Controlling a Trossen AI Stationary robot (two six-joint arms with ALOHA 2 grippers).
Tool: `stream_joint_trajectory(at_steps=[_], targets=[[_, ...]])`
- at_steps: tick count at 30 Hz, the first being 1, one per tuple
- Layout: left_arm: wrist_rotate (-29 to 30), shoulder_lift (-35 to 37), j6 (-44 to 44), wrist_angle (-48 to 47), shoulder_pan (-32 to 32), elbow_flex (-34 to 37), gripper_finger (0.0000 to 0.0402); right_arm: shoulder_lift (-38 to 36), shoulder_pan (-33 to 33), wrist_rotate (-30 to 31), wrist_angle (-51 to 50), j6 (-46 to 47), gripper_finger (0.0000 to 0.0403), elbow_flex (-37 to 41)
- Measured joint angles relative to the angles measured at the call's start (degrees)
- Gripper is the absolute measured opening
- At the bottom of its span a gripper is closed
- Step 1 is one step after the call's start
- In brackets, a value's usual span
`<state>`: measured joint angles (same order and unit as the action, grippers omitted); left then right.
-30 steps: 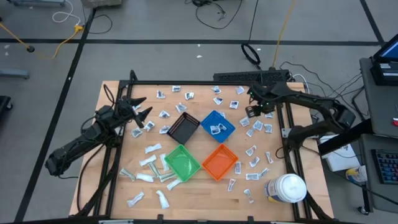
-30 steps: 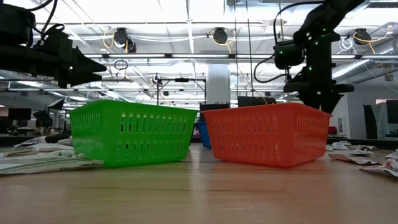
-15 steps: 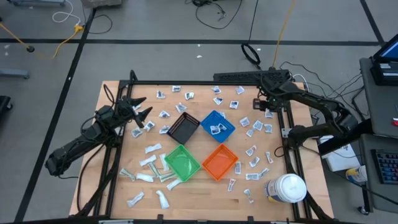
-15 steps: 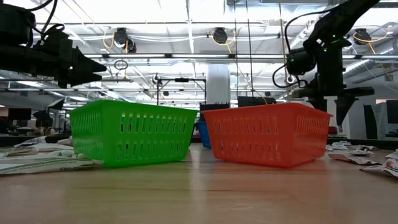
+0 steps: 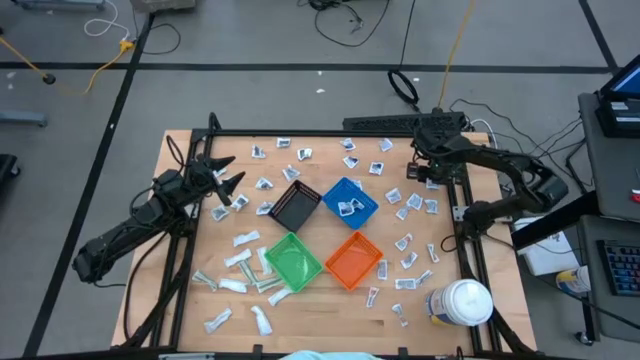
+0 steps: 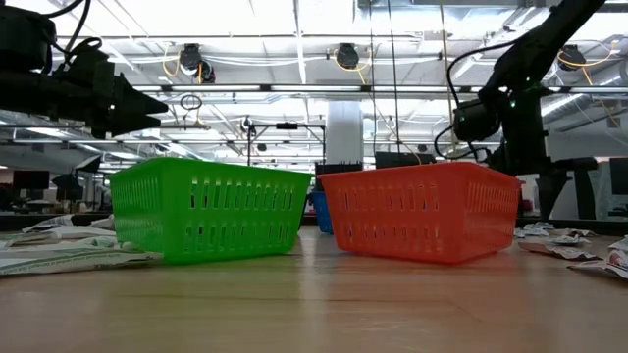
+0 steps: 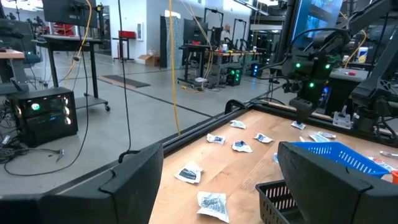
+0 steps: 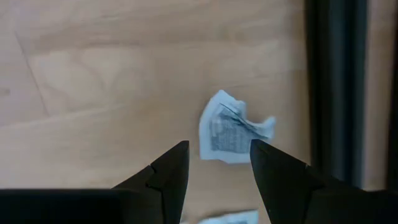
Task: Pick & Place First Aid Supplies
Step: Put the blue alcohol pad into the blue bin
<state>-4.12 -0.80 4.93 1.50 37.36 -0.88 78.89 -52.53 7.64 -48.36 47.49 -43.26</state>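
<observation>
Grey floor with cables; ceiling strip lights; distant workbenches

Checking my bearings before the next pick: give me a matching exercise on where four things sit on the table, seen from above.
Things:
1. blue bin
2. green bin
3. white jar
4. right gripper

Places:
A. near right corner of the table
B. over a crumpled packet by the far right rail
C. middle of the table, far side of the bin cluster
D. near side of the cluster, left of the orange bin

Pairs: 1-C, 2-D, 3-A, 4-B
</observation>
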Motion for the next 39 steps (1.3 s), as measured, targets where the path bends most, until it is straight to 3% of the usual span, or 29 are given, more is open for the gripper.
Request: stream_joint_trajectory(at_steps=[10, 19, 28, 39], targets=[[-0.02, 0.00, 0.00, 0.02, -0.02, 0.02, 0.0324, 4.64, -0.71, -0.20, 2.17, -0.01, 0.0153, 0.56], [0.00, 0.00, 0.00, 0.02, 0.00, 0.02, 0.0324, 4.75, -0.66, -0.63, 2.43, 0.43, 0.0011, 0.58], [0.00, 0.00, 0.00, 0.02, -0.02, 0.02, 0.0324, 4.00, -0.54, -3.68, 2.48, -0.92, 0.0002, -0.34], [0.00, 0.00, -0.01, 0.01, -0.01, 0.01, 0.0324, 3.24, 1.12, -4.74, -7.01, -11.30, 0.0001, -9.92]])
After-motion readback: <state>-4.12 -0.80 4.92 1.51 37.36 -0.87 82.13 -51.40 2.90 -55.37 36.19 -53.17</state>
